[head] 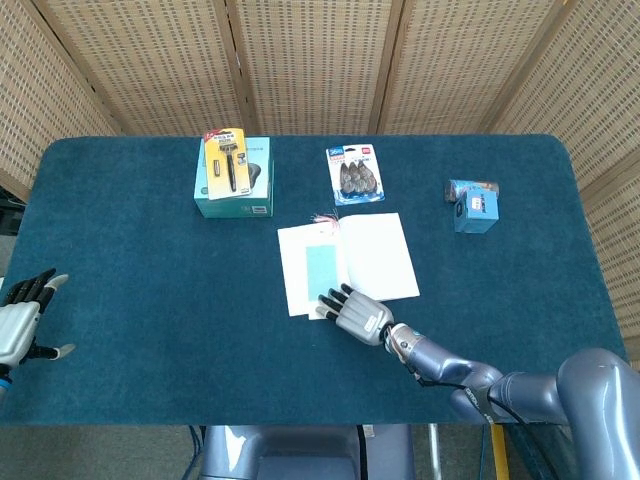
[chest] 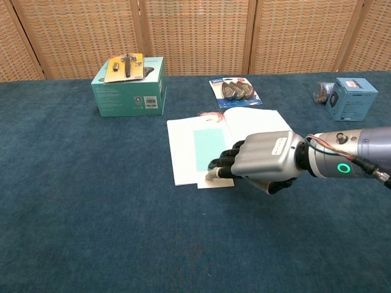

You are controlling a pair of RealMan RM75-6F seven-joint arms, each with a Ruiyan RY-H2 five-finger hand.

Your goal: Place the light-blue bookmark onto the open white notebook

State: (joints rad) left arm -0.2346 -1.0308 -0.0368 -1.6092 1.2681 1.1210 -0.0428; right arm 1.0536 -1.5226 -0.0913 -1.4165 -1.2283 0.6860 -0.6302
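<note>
The open white notebook [head: 378, 255] [chest: 259, 122] lies in the middle of the blue table. On its left page lies the light-blue bookmark [head: 321, 266] [chest: 209, 148]; a cream lower end of it sticks out past the page's front edge. My right hand [head: 352, 313] [chest: 264, 162] hovers low at that front edge, palm down, fingers bent, and the fingertips [chest: 215, 174] touch the cream end. It holds nothing. Far off at the table's left edge, my left hand [head: 18, 322] shows in the head view only, fingers spread and empty.
A teal box [head: 234, 185] [chest: 129, 91] with a razor pack on top stands at the back left. A blister pack [head: 356, 175] [chest: 235, 90] lies behind the notebook. A small blue box [head: 474, 210] [chest: 353, 97] stands at the back right.
</note>
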